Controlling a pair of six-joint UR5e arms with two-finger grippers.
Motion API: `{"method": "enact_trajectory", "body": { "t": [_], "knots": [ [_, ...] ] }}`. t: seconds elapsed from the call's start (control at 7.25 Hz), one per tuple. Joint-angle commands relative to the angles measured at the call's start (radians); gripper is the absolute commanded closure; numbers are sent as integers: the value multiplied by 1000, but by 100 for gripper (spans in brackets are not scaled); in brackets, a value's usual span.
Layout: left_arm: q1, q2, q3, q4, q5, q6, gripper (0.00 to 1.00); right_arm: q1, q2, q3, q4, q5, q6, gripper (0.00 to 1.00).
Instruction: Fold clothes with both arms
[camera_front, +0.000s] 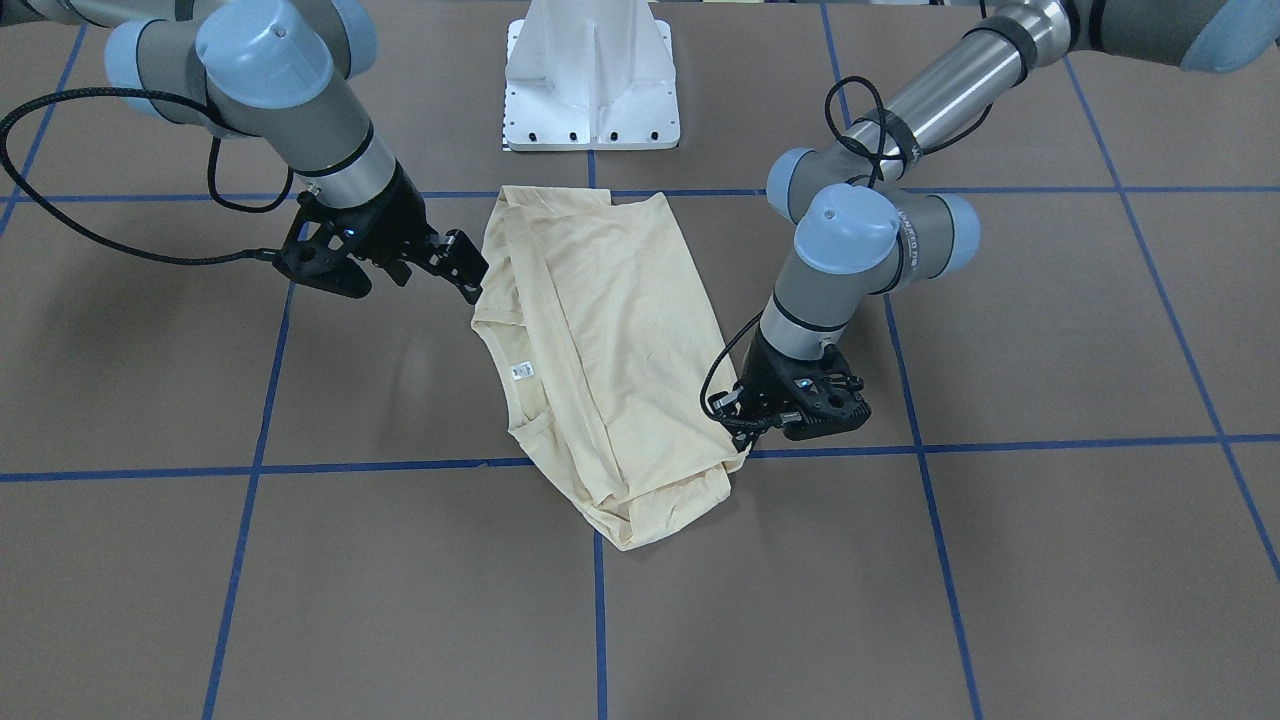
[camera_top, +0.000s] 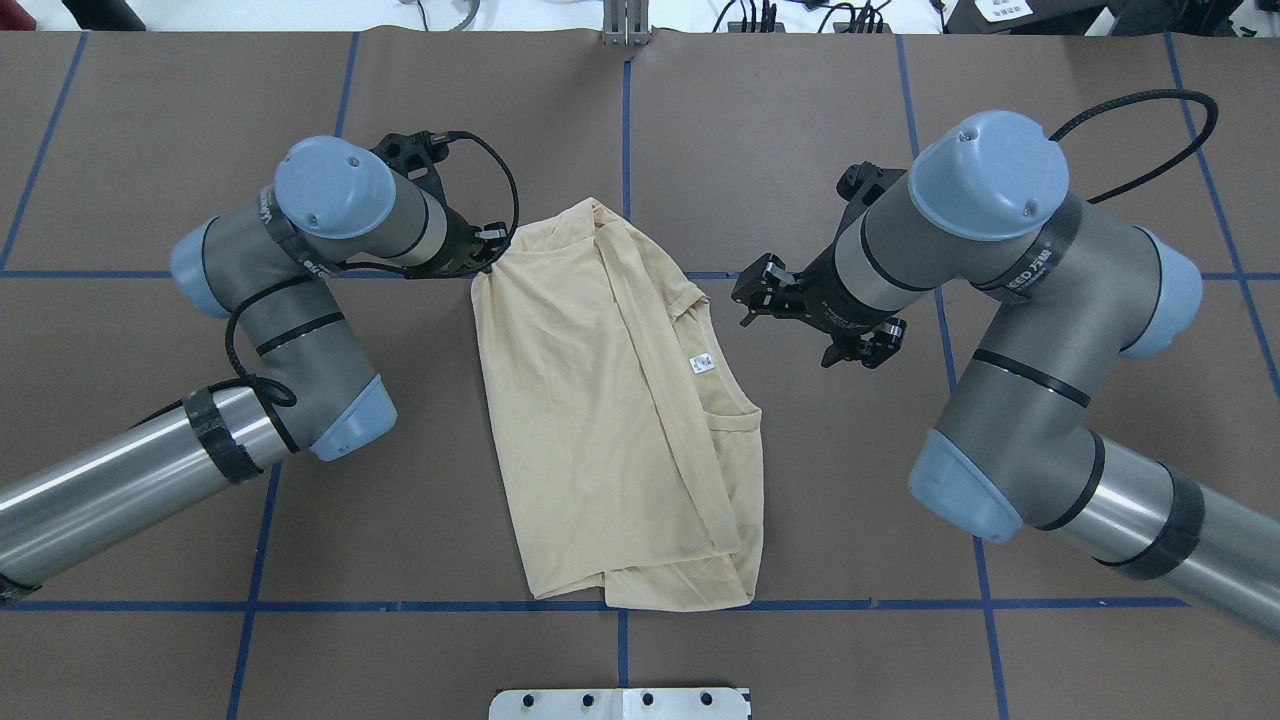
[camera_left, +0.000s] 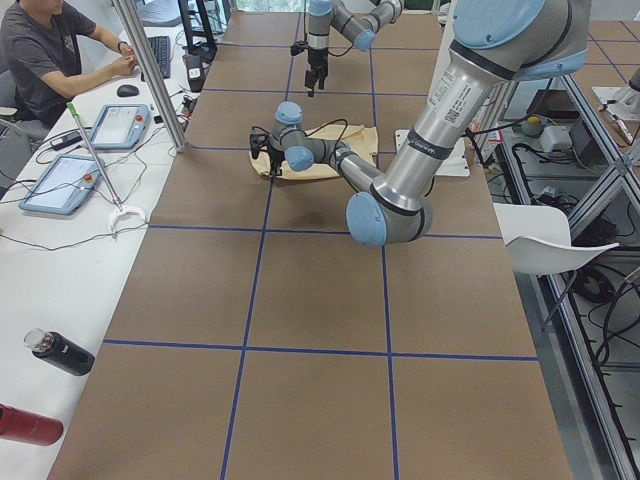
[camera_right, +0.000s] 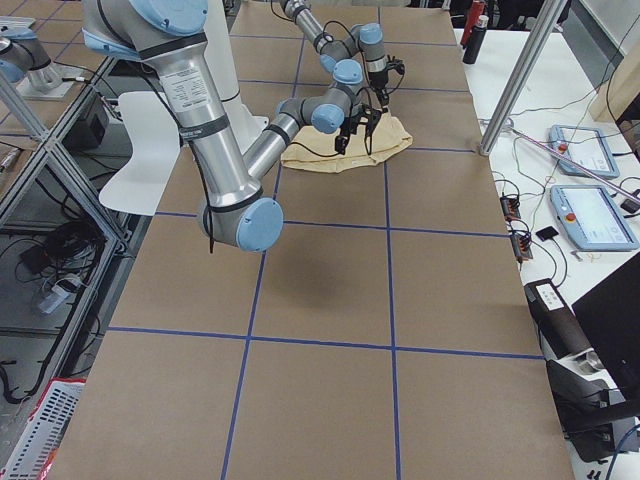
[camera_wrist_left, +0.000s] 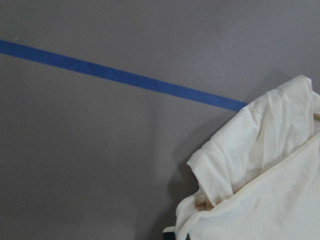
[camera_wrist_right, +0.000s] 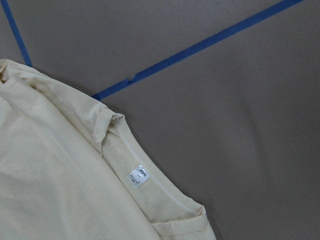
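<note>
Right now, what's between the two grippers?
The T-shirt, seen in the overhead view: left gripper at its far corner, right gripper open just off the opposite edge, a narrow bare strip of table between.

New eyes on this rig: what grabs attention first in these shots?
A pale cream-yellow T-shirt lies partly folded mid-table, with its small white neck label showing near its right edge. An arm flanks it on each side. The left tool sits at the shirt's far left corner, and the right tool hangs open beside the right edge, near the collar.
</note>
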Motion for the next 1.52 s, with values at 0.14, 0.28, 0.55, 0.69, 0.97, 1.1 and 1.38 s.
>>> {"method": "enact_trajectory", "body": {
  "t": [0.14, 0.28, 0.55, 0.69, 0.97, 1.1, 1.38],
  "knots": [
    [-7, -122, 178, -108, 40, -1, 100, 2, -7, 2, 2, -15, -12, 0],
    [-7, -133, 203, -139, 43, -1, 100, 0, -7, 4, 2, -18, -12, 0],
    [-8, -136, 217, -144, 89, 11, 100, -1, -5, 4, 2, -20, -12, 0],
    [-14, -136, 217, -148, 91, 13, 60, -1, -5, 4, 3, -20, -12, 0],
    [-23, -132, 213, -144, 132, 34, 0, -3, -4, 4, 2, -42, -15, 0],
    [-46, -127, 208, -144, 140, 37, 0, -7, -2, 1, 2, -46, -17, 0],
    [-79, -80, 124, -131, 126, 87, 0, -19, 7, 1, 2, -70, -55, 0]
  ]
}}
